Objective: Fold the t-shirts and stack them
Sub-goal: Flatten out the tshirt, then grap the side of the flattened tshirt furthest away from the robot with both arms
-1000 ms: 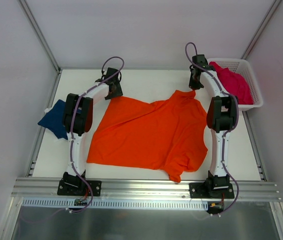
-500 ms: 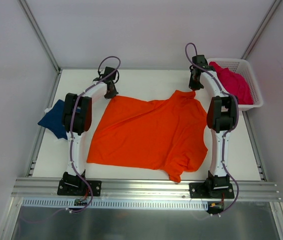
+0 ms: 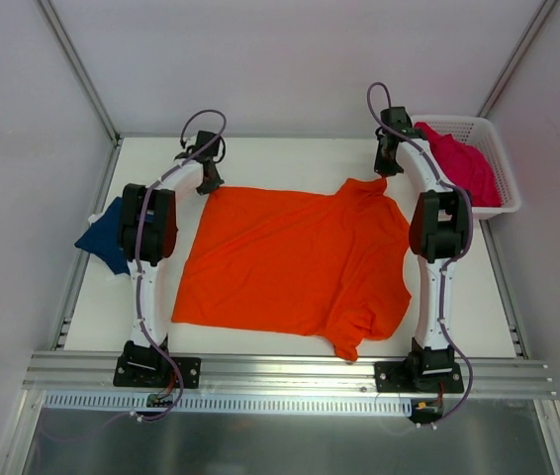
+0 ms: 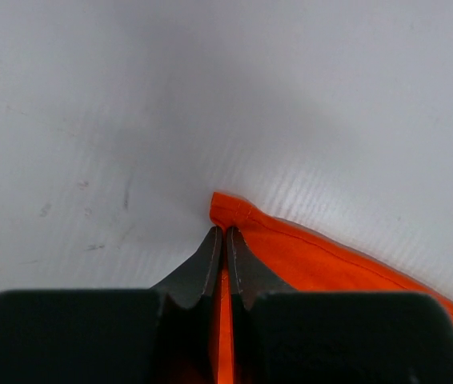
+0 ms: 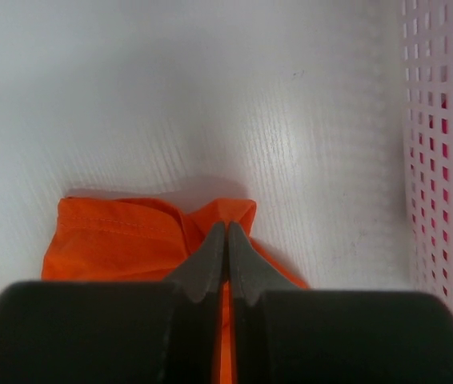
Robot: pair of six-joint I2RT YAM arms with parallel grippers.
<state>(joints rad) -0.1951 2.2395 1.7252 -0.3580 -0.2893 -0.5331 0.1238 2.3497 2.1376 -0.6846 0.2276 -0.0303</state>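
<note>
- The left gripper point(image 4: 223, 232) has just pinched fully shut on the far left hem corner of the orange t-shirt point(image 3: 295, 262), and its arm has swung outward.
- The shirt's far edge, slanted and slack a second ago, now runs almost straight across the table point(image 3: 290, 158).
- The right gripper point(image 5: 226, 226) is unchanged, clamped tight on the collar-side corner near the basket point(image 3: 506, 188).
- Judgement: the shirt is spread mid-table and looks ready for its first fold.
- The navy t-shirt point(image 3: 107, 236) lies at the left edge and the pink t-shirt point(image 3: 458, 158) in the basket, both waiting.

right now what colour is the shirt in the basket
Magenta pink. The shirt shows best in the top view.
</note>
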